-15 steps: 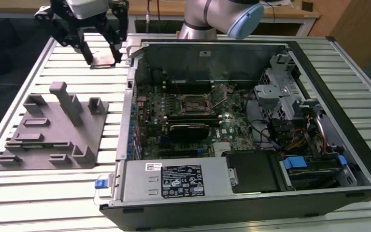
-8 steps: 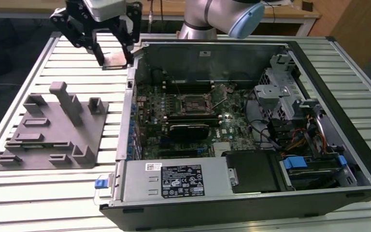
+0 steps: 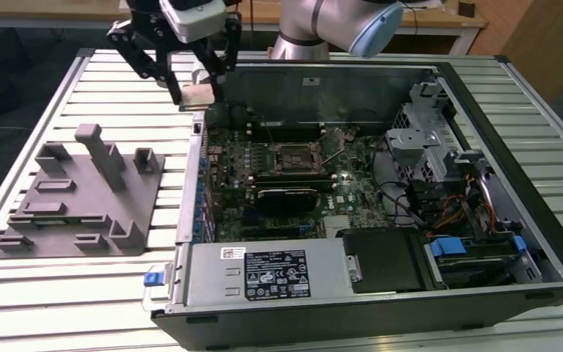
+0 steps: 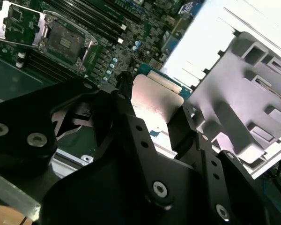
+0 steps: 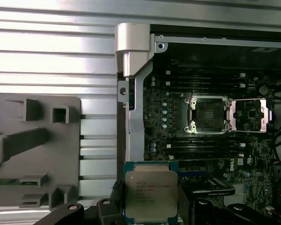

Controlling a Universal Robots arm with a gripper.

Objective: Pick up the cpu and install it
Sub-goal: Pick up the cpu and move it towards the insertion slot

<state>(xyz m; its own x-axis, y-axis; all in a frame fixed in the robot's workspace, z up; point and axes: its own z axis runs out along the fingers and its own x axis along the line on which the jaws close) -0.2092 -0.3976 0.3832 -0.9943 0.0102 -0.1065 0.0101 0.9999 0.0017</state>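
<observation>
A: Gripper (image 4: 154, 101) up close, status?
B: Clamped on the cpu (image 5: 151, 194), held aloft over case wall (image 5: 133, 117), betw. tray (image 5: 61, 154) & mobo (image 5: 159, 117).
A: Progress?
B: Pickup done. Socket (image 5: 209, 114) open, empty; install not done yet.

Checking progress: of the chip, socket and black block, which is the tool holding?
The cpu, the silvery-topped chip, clamped in the tool; the socket and black block sit on the motherboard.

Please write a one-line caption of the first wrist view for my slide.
The gripper holds the cpu near the computer case edge; the socket stands open.
</observation>
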